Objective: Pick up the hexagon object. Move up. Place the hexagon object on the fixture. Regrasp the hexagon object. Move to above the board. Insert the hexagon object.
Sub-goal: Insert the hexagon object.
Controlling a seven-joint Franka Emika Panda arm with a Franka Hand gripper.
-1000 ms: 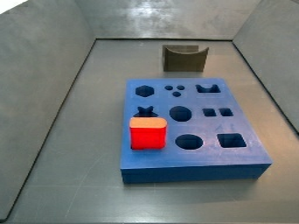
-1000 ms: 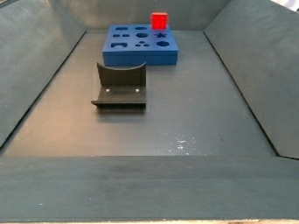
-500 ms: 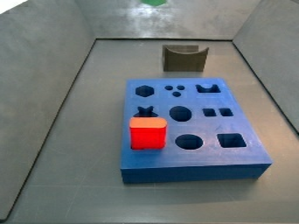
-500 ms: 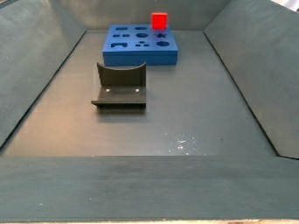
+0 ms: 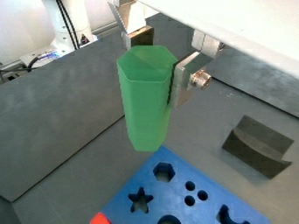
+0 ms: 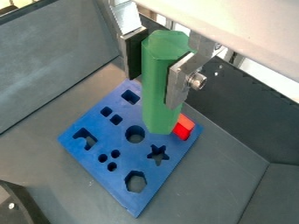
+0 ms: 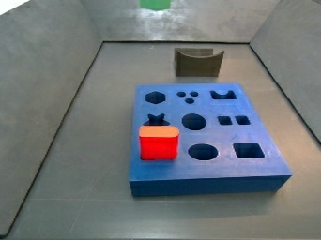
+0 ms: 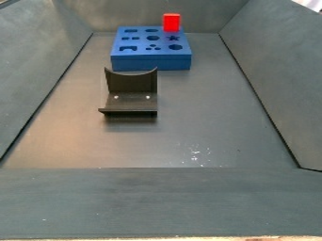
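Filling most of both side views, the grey metal tray floor (image 7: 75, 150) carried the large flat blue board (image 7: 207, 173) with its dark cutouts, a red cube-like block (image 7: 158, 143) standing on the board beside a star-shaped hole. Well apart from the board in a side view stood the dark olive-brown fixture (image 8: 130, 92), an L-shaped bracket with a U-shaped notch along its upper edge. High above the tray, the two-finger gripper (image 5: 158, 74) hung over the board in both wrist views, its flat silver fingers (image 6: 179, 80) pinching the bright green hexagon object (image 5: 147, 96), an elongated prism that pointed lengthwise down out of the jaws. In a wrist view the prism's lower end hovered clear of the board, near the red block (image 6: 184, 129) and above the holes. Only a small green patch (image 7: 157, 4) showed at the upper edge of a side view, the gripper itself lying outside that view.
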